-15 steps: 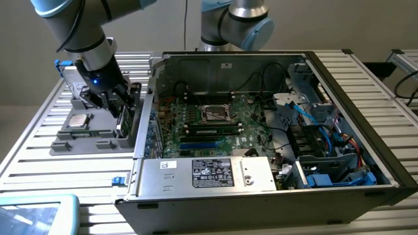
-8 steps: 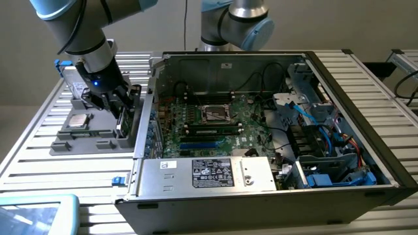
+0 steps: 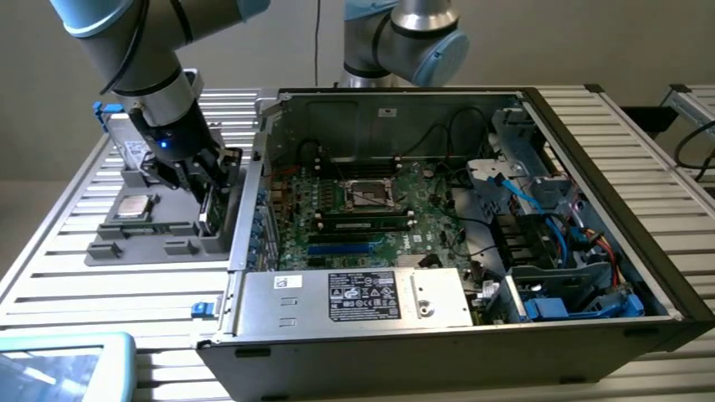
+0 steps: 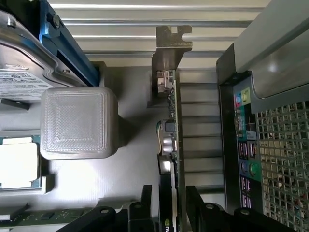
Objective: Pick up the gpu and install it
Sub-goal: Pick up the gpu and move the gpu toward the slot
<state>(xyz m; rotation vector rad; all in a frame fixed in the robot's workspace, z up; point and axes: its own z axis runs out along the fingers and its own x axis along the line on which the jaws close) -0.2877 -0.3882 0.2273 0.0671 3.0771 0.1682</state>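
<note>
Slatted aluminium tabletop (image 3: 45,276), exterior view: the black end effector (image 3: 207,180) hangs over the gpu (image 3: 210,219), a green-and-black card standing edgewise in a grey plastic tray (image 3: 123,247). Wrist view: the end effector (image 4: 173,203) sits with jaws part-open astride the gpu (image 4: 175,111), best closed squarely on both flat faces, clear of the steel bracket (image 4: 170,48).

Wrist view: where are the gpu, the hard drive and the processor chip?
gpu (image 4: 173,121), wrist view, on the edge of its circuit board.
hard drive (image 4: 21,79), wrist view, on its white label.
processor chip (image 4: 17,163), wrist view, on its pale metal lid.
</note>
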